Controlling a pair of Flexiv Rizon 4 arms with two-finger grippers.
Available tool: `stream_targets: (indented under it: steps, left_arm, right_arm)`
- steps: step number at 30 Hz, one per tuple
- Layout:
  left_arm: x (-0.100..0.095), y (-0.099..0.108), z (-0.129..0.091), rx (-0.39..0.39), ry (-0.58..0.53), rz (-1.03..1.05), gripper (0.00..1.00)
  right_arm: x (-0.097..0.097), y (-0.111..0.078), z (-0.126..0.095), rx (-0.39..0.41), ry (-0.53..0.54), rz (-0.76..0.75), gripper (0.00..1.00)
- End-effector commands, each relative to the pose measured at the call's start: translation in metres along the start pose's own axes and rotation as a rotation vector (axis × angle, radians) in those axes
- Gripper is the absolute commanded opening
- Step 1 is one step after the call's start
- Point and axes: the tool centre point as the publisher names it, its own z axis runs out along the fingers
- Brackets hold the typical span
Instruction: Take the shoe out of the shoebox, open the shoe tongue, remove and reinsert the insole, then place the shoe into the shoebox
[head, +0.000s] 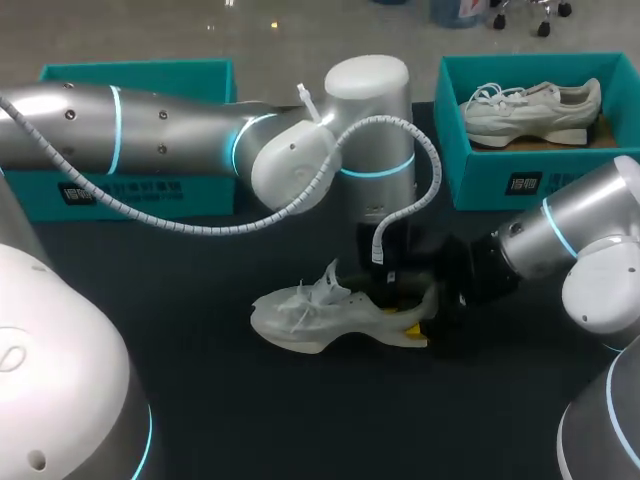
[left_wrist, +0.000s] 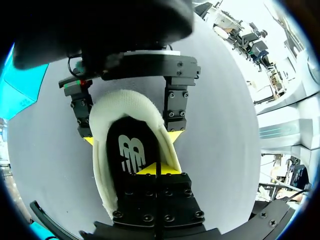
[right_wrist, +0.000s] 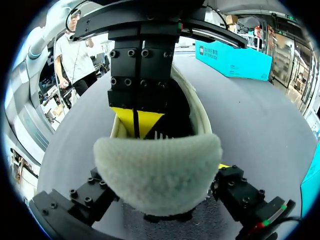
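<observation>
A white shoe (head: 320, 318) lies on the dark table, toe toward my left. My right gripper (head: 432, 318) holds its heel (right_wrist: 157, 170), one finger (right_wrist: 85, 200) on each side of the padded collar. From above, my left gripper (head: 392, 295) points down into the shoe's opening. Its yellow tips (left_wrist: 156, 171) are pressed together just over the black insole (left_wrist: 127, 150), which lies flat in the shoe. Whether they pinch the insole's edge is not visible. In the left wrist view the right gripper's fingers (left_wrist: 175, 107) flank the heel.
A teal shoebox (head: 455, 150) at the back right holds another white shoe (head: 530, 110). A second teal box (head: 140, 75) stands at the back left, largely hidden behind my left arm. Bare dark table lies in front of the shoe.
</observation>
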Motion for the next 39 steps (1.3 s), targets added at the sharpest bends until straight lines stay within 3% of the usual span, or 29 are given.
stream_targets:
  steps: [1,28,39]
  left_arm:
    - [0.002,0.002,0.012,-0.001,-0.006,-0.005,0.00]
    - [0.003,0.017,-0.008,0.069,-0.065,-0.070,0.00]
    - [0.003,0.020,0.002,0.078,-0.028,-0.077,0.00]
  right_arm:
    - [0.000,-0.001,0.004,0.006,0.000,0.001,0.00]
    - [0.000,-0.001,0.004,0.006,0.000,0.001,0.00]
    - [0.000,-0.001,0.004,0.006,0.000,0.001,0.00]
